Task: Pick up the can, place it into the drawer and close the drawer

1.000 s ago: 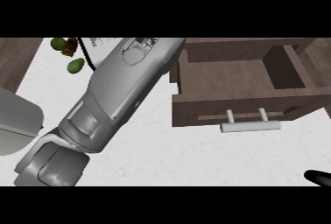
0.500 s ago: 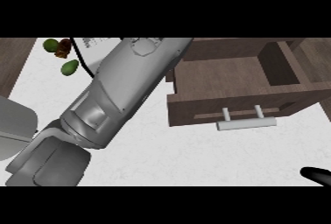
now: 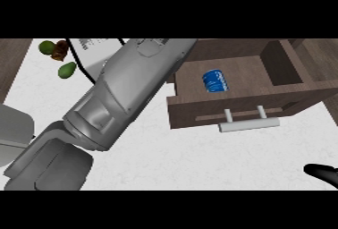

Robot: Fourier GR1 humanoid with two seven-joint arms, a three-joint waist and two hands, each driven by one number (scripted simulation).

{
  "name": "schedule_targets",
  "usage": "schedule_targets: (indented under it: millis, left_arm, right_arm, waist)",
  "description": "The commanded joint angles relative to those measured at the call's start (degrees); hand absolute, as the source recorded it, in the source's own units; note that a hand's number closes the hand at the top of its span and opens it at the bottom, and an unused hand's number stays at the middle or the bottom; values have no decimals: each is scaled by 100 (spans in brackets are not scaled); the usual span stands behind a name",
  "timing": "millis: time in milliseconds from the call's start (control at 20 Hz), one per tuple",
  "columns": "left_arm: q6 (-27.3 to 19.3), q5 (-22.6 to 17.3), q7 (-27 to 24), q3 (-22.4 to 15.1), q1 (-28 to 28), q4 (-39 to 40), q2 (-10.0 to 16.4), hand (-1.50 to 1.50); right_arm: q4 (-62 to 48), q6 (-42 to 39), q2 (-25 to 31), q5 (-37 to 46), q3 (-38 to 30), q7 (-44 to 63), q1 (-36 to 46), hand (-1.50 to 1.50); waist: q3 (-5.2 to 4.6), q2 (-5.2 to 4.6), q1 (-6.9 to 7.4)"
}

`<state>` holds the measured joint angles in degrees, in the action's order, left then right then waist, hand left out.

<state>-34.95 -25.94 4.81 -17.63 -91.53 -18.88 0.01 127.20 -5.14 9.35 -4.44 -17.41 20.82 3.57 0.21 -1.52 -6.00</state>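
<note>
the blue metal can (image 3: 214, 81) already lies inside the open brown wooden drawer (image 3: 198, 112), well apart from your right hand (image 3: 323, 173). you cannot tell how its fingers stand, and the left hand is out of view. only closing remains.

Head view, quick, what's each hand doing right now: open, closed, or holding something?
Left hand: out of view; only its forearm shows.
Right hand: only a black tip at the lower right edge; state cannot be told.
</note>
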Motion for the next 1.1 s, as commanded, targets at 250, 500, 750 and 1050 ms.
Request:
schedule_targets:
  millis: [250, 500, 750, 1050]
  left_arm:
    - [-86, -415, -296, 110, -78, 191, -1, -150]
    - [-214, -637, -417, 79, -98, 152, -1, -150]
    - [-117, -903, -581, 145, -18, 60, -1, -150]
    - [-171, -837, -756, 135, -141, 267, -1, -150]
  right_arm:
    - [-99, -307, 421, 737, 290, -554, 166, -150]
    - [-328, -347, 667, 1712, 783, -904, 381, -150]
    - [-775, -186, 855, 2826, 1341, -932, 797, -150]
    - [-1985, 57, 1011, 3856, 1821, -1459, 1329, -150]
  waist:
    - [-5, -34, 71]
    - [-6, -46, 88]
    - [-12, -20, 205]
    - [-8, -19, 368]
